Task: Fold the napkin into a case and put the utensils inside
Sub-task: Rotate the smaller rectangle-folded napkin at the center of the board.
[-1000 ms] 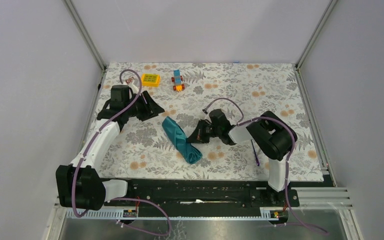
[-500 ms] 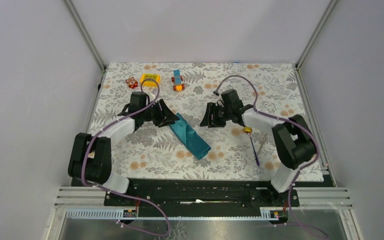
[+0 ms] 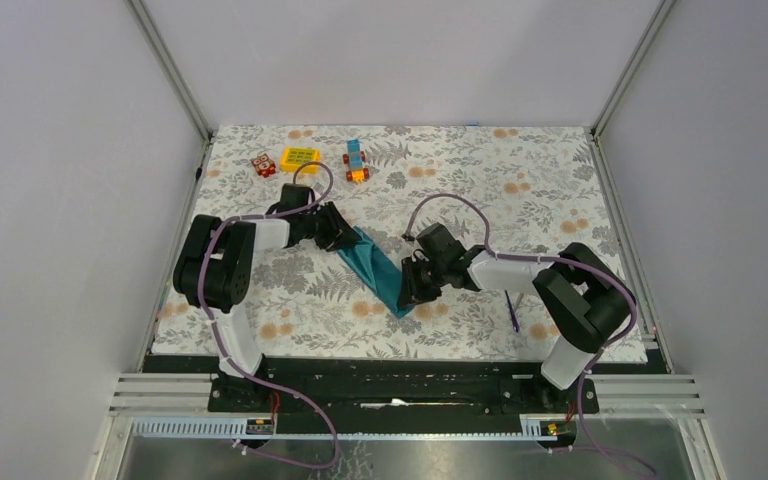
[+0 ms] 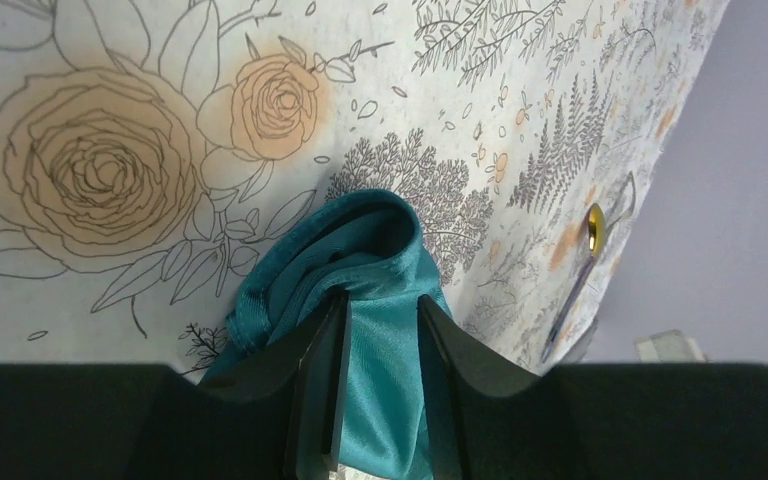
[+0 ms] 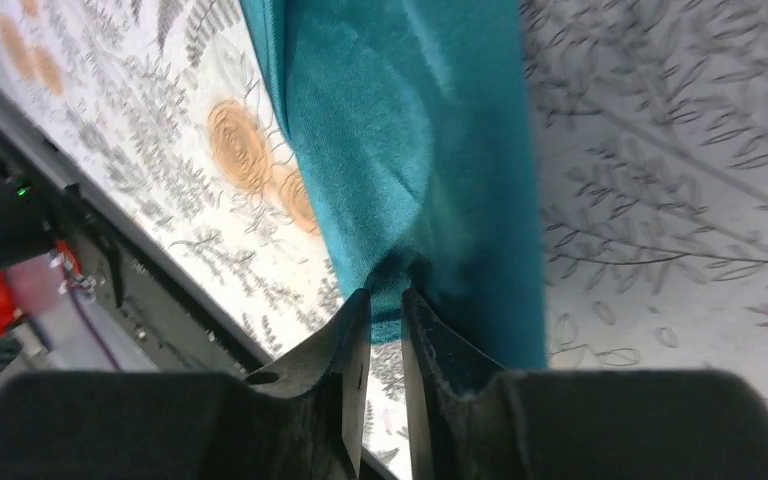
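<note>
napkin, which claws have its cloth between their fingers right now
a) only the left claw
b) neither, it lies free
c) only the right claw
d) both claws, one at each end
b, the left wrist view shows the napkin beneath the parted fingers of the left claw, and the right wrist view shows its other end beneath the parted fingers of the right claw.

I have open mat [image 3: 560, 180] far right and near left. The napkin [image 3: 378, 268] lies slantwise across the centre; toy blocks [image 3: 301, 158] crowd the far-left corner, and a purple-handled utensil [image 3: 512, 312] lies near right.
</note>
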Robot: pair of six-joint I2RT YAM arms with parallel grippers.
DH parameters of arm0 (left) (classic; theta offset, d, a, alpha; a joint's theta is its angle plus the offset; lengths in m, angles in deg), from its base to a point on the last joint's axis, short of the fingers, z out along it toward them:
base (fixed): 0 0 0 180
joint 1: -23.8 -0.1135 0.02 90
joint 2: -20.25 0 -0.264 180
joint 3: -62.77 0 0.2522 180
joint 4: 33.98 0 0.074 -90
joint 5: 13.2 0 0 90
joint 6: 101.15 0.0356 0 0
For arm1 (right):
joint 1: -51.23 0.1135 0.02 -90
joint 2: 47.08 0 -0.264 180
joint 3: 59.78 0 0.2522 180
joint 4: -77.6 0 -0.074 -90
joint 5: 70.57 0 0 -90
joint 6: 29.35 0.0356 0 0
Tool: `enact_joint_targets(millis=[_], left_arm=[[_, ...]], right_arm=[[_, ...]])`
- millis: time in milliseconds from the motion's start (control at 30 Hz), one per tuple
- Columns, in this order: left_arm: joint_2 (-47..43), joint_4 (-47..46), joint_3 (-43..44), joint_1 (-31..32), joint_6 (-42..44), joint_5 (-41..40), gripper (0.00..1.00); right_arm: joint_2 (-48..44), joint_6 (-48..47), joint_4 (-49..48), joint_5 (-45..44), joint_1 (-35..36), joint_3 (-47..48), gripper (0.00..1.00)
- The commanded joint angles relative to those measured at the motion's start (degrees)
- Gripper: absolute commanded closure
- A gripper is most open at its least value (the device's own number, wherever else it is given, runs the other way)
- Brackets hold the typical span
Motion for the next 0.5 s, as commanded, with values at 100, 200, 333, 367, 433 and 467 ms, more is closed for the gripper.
enact_joint_targets(millis=[100,200,333,367,433,467], left_arm=[[-4.5,4.6,1.3,0.8,4.3,-6.7,0.56],[-11.9,7.3,0.2,1.1,4.6,-7.2,0.46],[-20.4,13.8,1.5,1.0,7.9,-7.3,0.37],[-22.0,15.0,1.8,0.9,8.4,-7.2,0.35],[-24.9,16.6,2.1,0.8,9.4,-6.0,0.32],[-26.0,17.1,2.2,0.8,9.8,-5.2,0.31]], right_arm=[[-1.4,-7.3,11.0,-15.0,-0.4,3.9,0.73],[-3.5,-9.5,14.1,-17.1,-0.4,5.9,0.65],[0.4,-13.5,19.1,-26.3,-0.4,11.1,0.61],[1.7,-14.1,20.0,-28.3,-0.3,12.2,0.61],[3.8,-14.5,21.1,-32.9,-0.4,14.4,0.59],[4.9,-14.5,21.8,-35.3,-0.5,15.9,0.58]])
